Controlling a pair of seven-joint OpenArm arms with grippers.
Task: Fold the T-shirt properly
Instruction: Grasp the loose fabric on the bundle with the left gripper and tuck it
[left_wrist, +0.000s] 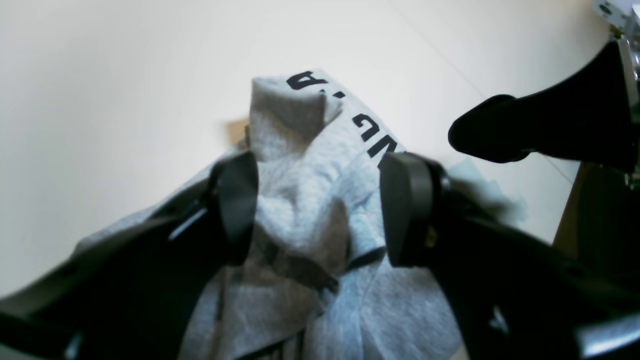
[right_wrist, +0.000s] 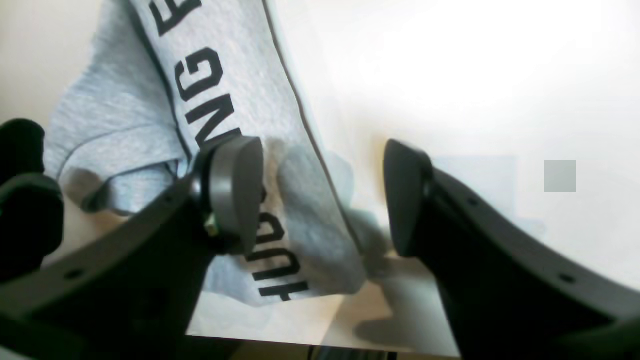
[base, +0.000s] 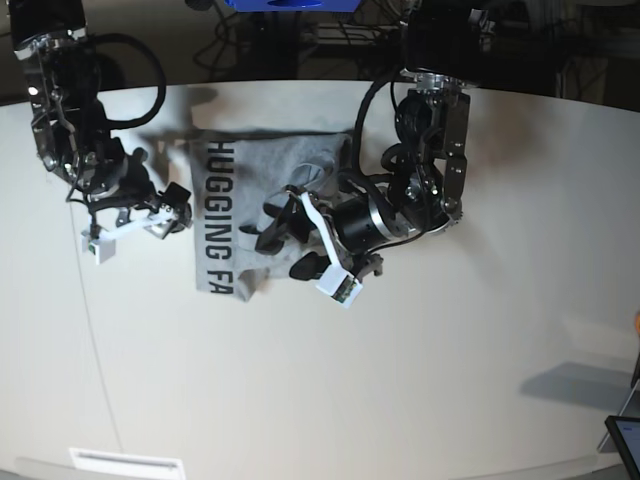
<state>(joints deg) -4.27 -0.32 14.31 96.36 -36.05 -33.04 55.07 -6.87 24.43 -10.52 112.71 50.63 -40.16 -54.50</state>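
T-shirt (base: 262, 195), one; pincers, two.

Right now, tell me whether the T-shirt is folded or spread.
Partly folded: the T-shirt lies as a narrow strip with lettering up, its right side bunched by the left gripper.

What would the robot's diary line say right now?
T-shirt: partly folded, lettering up | left hand: open around bunched cloth | right hand: open beside shirt's edge

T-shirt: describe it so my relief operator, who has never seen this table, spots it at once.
Look at the white table, far half, between the two arms. The T-shirt lies there partly folded: heather-grey fabric with black block capitals along its edge, the only cloth on the table.
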